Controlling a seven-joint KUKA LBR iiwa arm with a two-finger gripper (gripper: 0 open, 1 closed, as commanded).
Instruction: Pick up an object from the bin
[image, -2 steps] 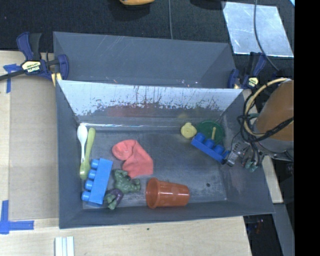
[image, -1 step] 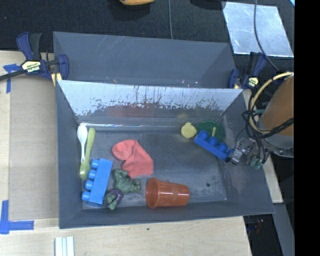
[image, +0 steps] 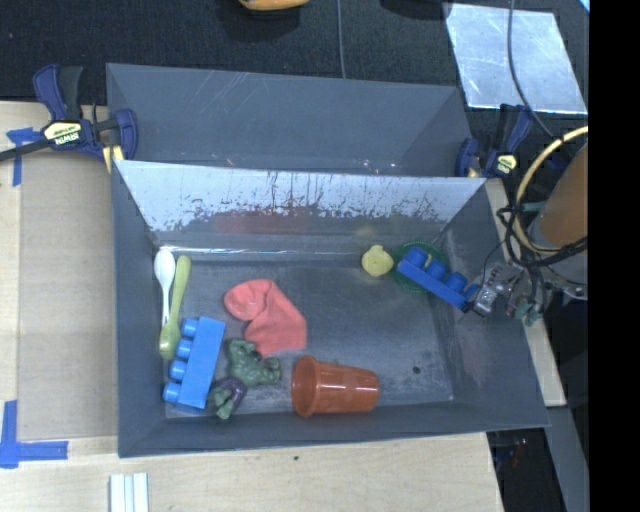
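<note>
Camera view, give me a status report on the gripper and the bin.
Gripper at the bin's right wall, at one end of a blue block; contact unclear. Yellow ball and green piece crowd the block's other end.

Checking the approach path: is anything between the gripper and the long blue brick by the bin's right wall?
Nothing visible does: the gripper is right beside the blue brick; the yellow ball lies past its far end.

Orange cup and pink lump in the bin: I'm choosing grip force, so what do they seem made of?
Orange cup: likely rigid plastic, slightly translucent and glossy, with a smooth rim. Pink lump: probably soft cloth or foam, matte, with folds and an irregular outline; I can't tell which.
</note>
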